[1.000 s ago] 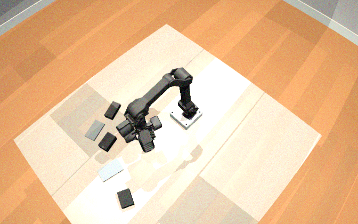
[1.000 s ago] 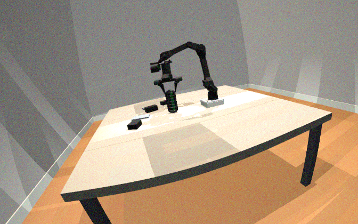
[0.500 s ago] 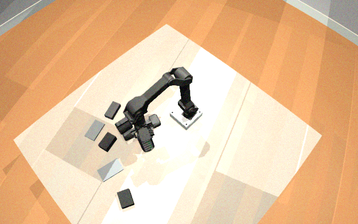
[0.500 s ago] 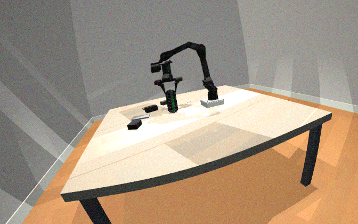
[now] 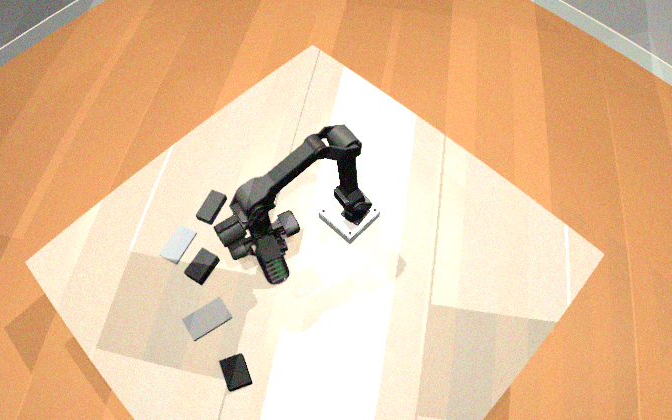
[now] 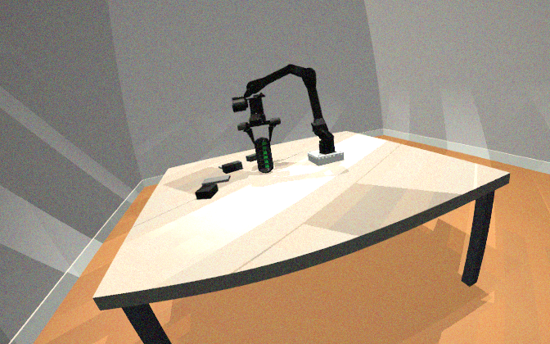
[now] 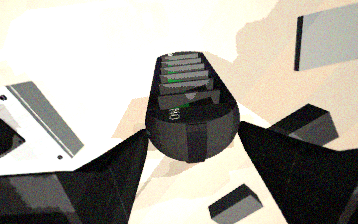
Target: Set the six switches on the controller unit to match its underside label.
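Note:
The dark grey controller unit (image 5: 277, 272) (image 6: 264, 160) (image 7: 196, 141) is held on end between the fingers of my gripper (image 6: 262, 142) (image 7: 192, 130), its long side steeply tilted. One rounded end faces the wrist camera. The row of rocker switches (image 6: 265, 154) (image 7: 185, 77) faces outward, away from the arm's base in the exterior view, with green showing along one side of the row. In the wrist view the switches are foreshortened, so their exact settings are hard to read. The underside and its label are hidden. I cannot tell whether the unit's lower end touches the bench.
Dark blocks (image 5: 210, 206) (image 5: 201, 266) and a pale panel (image 5: 178, 243) lie left of the gripper in the top view. A grey panel (image 5: 206, 318) (image 7: 340, 40) and a black block (image 5: 235, 372) (image 6: 206, 192) lie lower. The arm's white base plate (image 5: 350, 233) (image 6: 326, 160) is right.

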### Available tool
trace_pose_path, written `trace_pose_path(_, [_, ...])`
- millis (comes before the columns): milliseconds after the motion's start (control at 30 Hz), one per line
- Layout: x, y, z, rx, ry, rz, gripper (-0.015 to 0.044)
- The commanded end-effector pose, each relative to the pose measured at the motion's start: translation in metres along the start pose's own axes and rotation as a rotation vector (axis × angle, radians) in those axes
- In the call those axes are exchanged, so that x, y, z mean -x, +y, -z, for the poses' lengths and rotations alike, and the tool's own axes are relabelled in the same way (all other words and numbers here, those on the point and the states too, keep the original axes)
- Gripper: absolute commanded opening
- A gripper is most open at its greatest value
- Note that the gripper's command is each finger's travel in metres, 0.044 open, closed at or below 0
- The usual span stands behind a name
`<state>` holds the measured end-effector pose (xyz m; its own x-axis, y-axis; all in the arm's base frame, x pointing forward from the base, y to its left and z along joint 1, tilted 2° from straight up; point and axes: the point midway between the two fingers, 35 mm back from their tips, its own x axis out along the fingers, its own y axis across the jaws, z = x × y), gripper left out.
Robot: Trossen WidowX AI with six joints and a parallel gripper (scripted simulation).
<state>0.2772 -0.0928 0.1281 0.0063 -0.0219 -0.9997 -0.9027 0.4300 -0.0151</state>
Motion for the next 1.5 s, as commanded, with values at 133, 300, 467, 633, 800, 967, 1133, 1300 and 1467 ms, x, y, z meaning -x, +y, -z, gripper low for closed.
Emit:
trace_pose_path(133, [-0.004,0.001,0.007,0.005,0.004,-0.004,0.0338])
trace_pose_path(300, [-0.005,0.001,0.011,0.005,0.004,-0.004,0.0338])
trace_pose_path(467, [-0.007,0.001,0.015,0.005,0.004,-0.004,0.0338])
trace_pose_path(633, [-0.008,0.001,0.018,0.005,0.005,-0.004,0.0338])
trace_pose_path(800, [-0.009,0.001,0.022,0.005,0.005,-0.004,0.0338])
trace_pose_path(967, [-0.011,0.001,0.026,0.005,0.005,-0.004,0.0338])
trace_pose_path(1133, [-0.012,0.001,0.03,0.005,0.006,-0.004,0.0338])
trace_pose_path(1300, [-0.014,0.001,0.033,0.005,0.006,-0.004,0.0338])
trace_pose_path(1467, [-0.015,0.001,0.037,0.005,0.006,-0.004,0.0338])
